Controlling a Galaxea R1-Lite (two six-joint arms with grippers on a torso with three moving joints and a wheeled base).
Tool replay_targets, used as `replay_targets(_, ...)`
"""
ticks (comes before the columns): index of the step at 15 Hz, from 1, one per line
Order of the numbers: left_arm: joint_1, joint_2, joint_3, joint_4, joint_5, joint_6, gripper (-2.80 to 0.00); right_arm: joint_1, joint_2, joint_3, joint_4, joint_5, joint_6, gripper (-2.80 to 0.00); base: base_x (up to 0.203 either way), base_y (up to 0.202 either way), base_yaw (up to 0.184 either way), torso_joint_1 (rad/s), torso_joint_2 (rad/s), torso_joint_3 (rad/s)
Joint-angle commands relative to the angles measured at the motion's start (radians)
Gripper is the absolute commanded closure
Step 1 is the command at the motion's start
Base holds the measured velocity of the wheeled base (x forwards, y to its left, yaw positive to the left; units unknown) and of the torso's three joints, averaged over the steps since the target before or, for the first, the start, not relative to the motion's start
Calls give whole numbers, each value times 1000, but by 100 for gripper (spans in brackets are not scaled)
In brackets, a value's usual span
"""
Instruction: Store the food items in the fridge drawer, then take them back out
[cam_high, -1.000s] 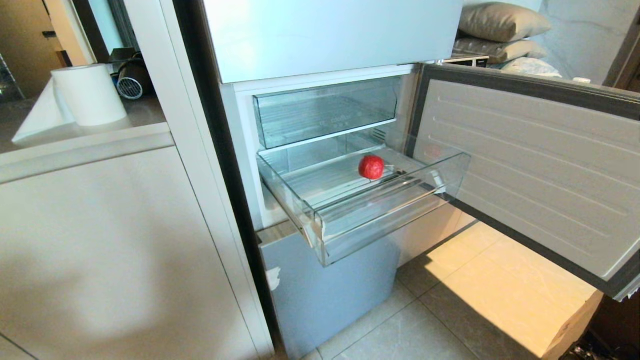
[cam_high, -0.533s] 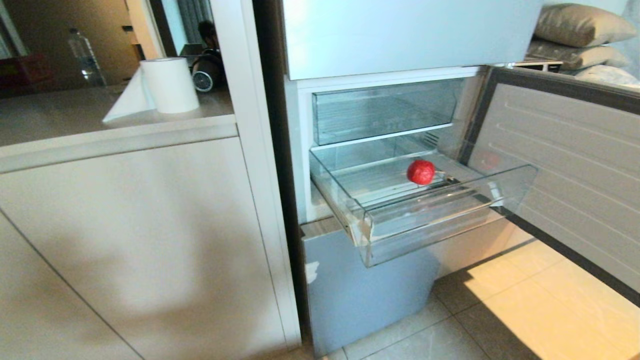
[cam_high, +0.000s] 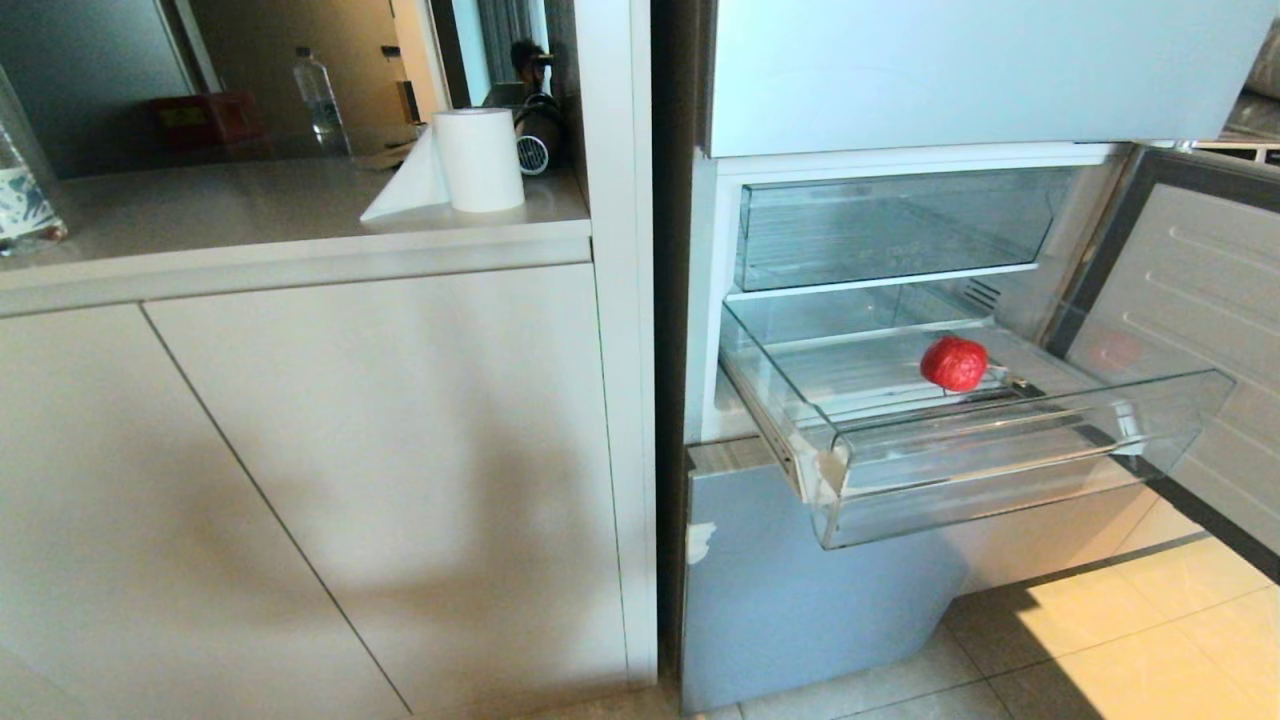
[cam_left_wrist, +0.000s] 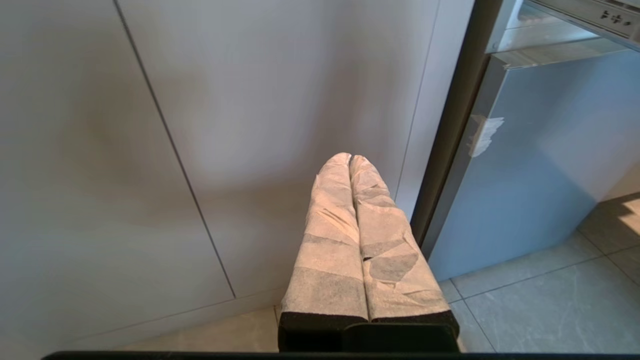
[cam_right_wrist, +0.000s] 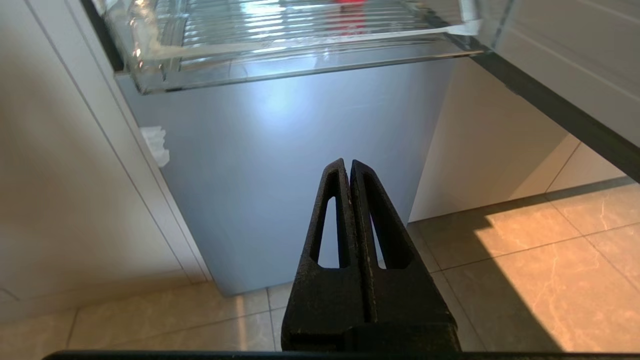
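The drawer (cam_high: 1000, 470) stands pulled well out of the fridge, its clear front lip jutting into the aisle, and the red fruit (cam_high: 954, 363) sits alone on the ribbed floor, toward the right and about midway back. The second, orange-red piece is nowhere in view.

Both arms hang low, below the drawer. The left pincer (cam_left_wrist: 350, 161) is pressed together, empty, in front of the cabinet (cam_high: 350, 450) left of the fridge; the right pincer (cam_right_wrist: 348, 165) is likewise pressed together and empty, under the drawer's front edge.

The chief risk, as I judge it, is the right arm rising from where it hangs: it could strike the drawer's underside or lip and jolt the round fruit into rolling. The open fridge door (cam_high: 1200, 300) on the right also narrows the approach. A pincer left pressed together would shove the fruit rather than take it.
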Motion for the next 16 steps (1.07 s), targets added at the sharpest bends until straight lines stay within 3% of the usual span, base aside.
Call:
replay_targets(1,0,1,2,0,0,0,0,-1,2,0,0,3,-15,0,0,0,0,0,0,0)
replay_targets(16,0,1,2,0,0,0,0,0,2,0,2,-1,-9,0,0,0,0,0,0,0)
